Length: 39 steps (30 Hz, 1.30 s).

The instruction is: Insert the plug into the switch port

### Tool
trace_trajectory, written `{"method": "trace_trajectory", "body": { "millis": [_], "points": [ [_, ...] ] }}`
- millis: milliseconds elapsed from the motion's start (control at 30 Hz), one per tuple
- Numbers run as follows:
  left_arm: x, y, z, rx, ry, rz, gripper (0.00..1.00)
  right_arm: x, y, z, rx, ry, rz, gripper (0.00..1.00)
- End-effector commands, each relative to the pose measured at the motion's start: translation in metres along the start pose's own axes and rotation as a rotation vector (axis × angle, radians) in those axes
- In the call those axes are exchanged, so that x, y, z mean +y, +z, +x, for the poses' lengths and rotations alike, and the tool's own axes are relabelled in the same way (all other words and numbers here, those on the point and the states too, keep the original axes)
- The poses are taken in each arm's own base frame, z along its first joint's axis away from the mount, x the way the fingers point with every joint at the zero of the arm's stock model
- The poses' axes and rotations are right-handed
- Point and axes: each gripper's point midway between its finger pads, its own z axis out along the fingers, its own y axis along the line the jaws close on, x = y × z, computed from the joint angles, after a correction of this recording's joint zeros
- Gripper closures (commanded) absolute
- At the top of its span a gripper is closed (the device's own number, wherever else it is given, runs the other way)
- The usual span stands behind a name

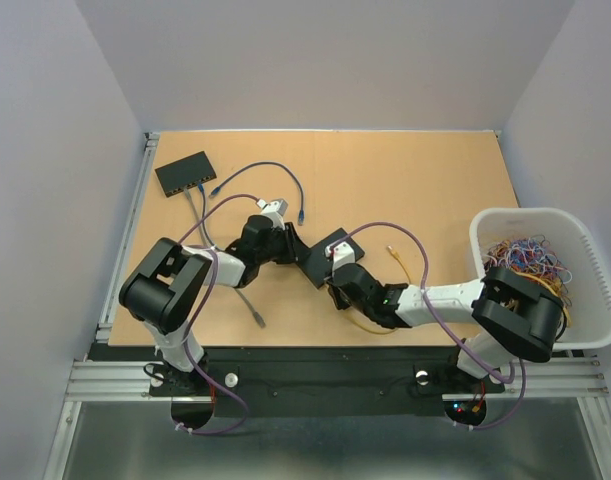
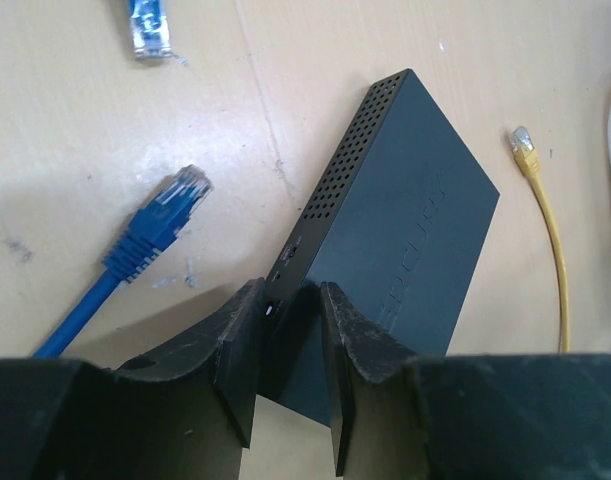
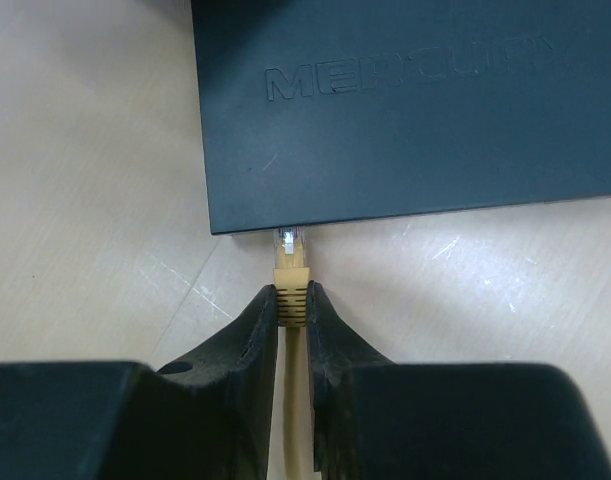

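While working across from the left, logging a second switch point(image 1: 185, 172) at the far rear corner with cables attached, taking no part in this operation, and a loose blue plug point(image 2: 170, 215) lying on the table point(image 1: 435, 180) just beside the work. Recording the left gripper point(image 2: 288, 300) pressed together on the near end of the switch point(image 2: 405, 220), bracing it at mid-table. Recording, to its right, the right gripper point(image 3: 291, 300) pinching the yellow plug point(image 3: 291, 262) by its boot, clear tip pointing at the switch and meeting the lower edge of the casing. Finding alignment apparently sound, plug sitting square to that edge. Not seeing the port itself, hidden beneath the top panel in the right wrist view; unable to tell between entering an opening and merely touching the face. Judging grasp, bracing and approach as done; judging insertion as just beginning at most, with nearly the whole plug body showing outside the casing. Listing as outstanding: pushing home to the latch, then releasing both grips. Noting, further right, a second yellow plug point(image 2: 523, 145) lying free near the switch, and a white basket point(image 1: 535, 212) of spare cables at the table's right edge.
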Motion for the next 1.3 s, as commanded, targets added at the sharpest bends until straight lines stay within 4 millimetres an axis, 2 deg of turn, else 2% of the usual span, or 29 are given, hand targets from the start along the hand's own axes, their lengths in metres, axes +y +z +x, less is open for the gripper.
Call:
{"method": "trace_trajectory", "body": {
  "millis": [0,167,400,467,533,667,767,867,900,1067,1167,1267],
  "points": [
    [-0.018,0.004,0.030,0.118,0.025,0.079,0.62,0.006,-0.004,-0.044,-0.168,0.024,-0.008,1.00],
    [-0.023,0.004,0.035,0.135,0.027,0.100,0.62,0.002,-0.008,-0.053,-0.210,0.000,0.001,0.99],
    [-0.033,0.001,0.042,0.159,0.025,0.133,0.62,0.009,-0.008,-0.060,-0.238,-0.064,-0.043,1.00],
    [-0.038,-0.002,0.049,0.174,0.020,0.142,0.62,0.014,-0.008,-0.059,-0.238,-0.086,-0.073,1.00],
    [-0.041,-0.009,0.058,0.189,0.016,0.147,0.62,0.018,-0.010,-0.056,-0.237,-0.087,-0.096,1.00],
    [-0.049,-0.023,0.089,0.236,0.023,0.150,0.62,0.031,-0.020,-0.046,-0.236,-0.094,-0.166,1.00],
    [-0.044,-0.040,0.114,0.274,0.007,0.136,0.62,0.039,-0.026,-0.039,-0.227,-0.084,-0.214,1.00],
    [-0.042,-0.051,0.126,0.288,-0.005,0.131,0.62,0.045,-0.032,-0.034,-0.224,-0.078,-0.245,0.99],
    [-0.039,-0.059,0.131,0.291,-0.009,0.127,0.62,0.053,-0.035,-0.030,-0.217,-0.089,-0.276,0.99],
    [-0.044,-0.081,0.139,0.290,-0.046,0.158,0.62,0.084,-0.048,-0.022,-0.205,-0.130,-0.386,1.00],
    [-0.048,-0.098,0.141,0.274,-0.064,0.182,0.62,0.093,-0.047,-0.015,-0.184,-0.158,-0.403,0.99],
    [-0.051,-0.106,0.146,0.274,-0.081,0.194,0.62,0.098,-0.046,-0.018,-0.189,-0.182,-0.410,1.00]
  ]
}}
